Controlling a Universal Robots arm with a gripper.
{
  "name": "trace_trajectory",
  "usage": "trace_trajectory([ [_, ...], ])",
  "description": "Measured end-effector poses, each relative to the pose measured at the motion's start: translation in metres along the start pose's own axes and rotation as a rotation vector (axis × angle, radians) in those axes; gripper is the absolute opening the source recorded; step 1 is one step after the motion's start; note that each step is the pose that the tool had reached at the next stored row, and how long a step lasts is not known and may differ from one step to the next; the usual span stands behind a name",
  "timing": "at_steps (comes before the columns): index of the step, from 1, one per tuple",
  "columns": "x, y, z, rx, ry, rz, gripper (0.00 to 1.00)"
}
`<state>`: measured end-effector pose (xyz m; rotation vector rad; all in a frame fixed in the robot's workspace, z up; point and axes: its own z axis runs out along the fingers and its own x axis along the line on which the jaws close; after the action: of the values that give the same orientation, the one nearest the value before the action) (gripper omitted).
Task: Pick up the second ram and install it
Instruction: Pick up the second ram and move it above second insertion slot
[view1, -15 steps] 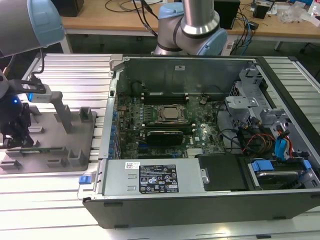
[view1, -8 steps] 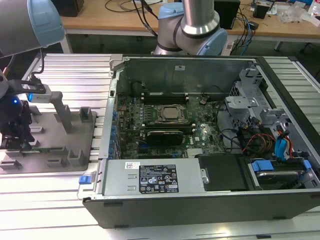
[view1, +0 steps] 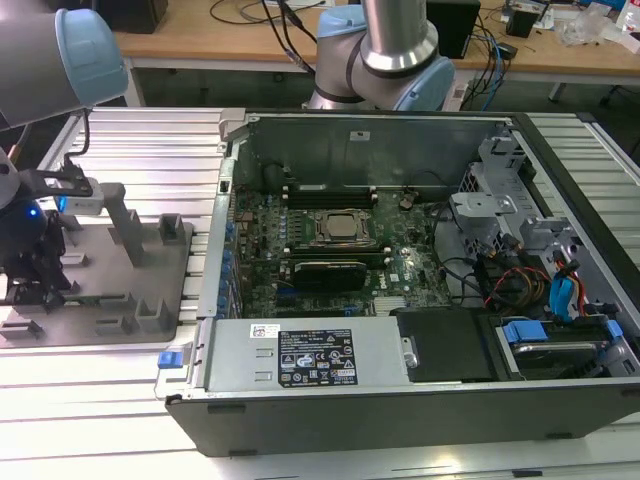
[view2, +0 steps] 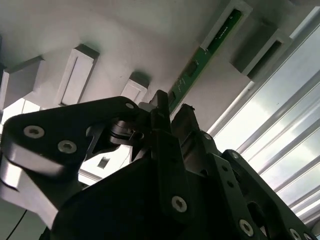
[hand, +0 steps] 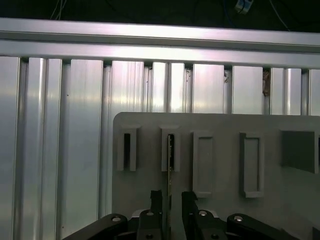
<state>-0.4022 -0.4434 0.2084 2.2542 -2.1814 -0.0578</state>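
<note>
First wrist view: the gripper hangs over the second ram, which stands on edge in a slotted holder on the grey fixture plate. Its fingers are spread, one to each side of the board, and a sliver of space shows on either side, so they straddle the stick without pinching it. In the second wrist view the green stick runs away from the fingertips, its dark chips in a row.

The board looks light, thin and stiff. It is likely to be fragile along its contact edge and chips, and prone to twist if gripped off-centre. The flat faces near the middle of its upper edge seem the safest place to hold it.

The neighbouring holders on the plate show no board in them.

In the exterior view the plate lies at the left of the frame, just beside the open computer case that takes up the centre and right. The case holds the motherboard with its processor socket, a labelled power supply along the lower edge, and a drive bay at the lower right. Whether the memory slots are occupied cannot be made out.
</note>
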Motion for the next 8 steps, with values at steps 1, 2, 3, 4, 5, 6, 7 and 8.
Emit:
trace_trajectory([
  [1, 0.0, 0.0001, 0.0014, 0.0003, 0.0001, 0.0, 0.28],
  [2, 0.0, 0.0001, 0.0016, 0.0004, 0.0001, 0.0, 0.28],
  [3, 0.0, 0.0001, 0.0017, 0.0004, 0.0001, 0.0, 0.28],
  [4, 0.0, 0.0001, 0.0017, 0.0004, 0.0001, 0.0, 0.28],
  [5, 0.0, 0.0001, 0.0016, 0.0006, 0.0, 0.0, 0.28],
  [6, -0.0001, 0.0001, 0.0004, 0.0008, -0.0002, 0.0, 0.28],
  [7, -0.0001, 0.0002, 0.0, 0.0005, 0.0001, 0.0, 0.28],
  [8, -0.0001, 0.0001, -0.0001, 0.0006, 0.0, 0.0, 0.28],
])
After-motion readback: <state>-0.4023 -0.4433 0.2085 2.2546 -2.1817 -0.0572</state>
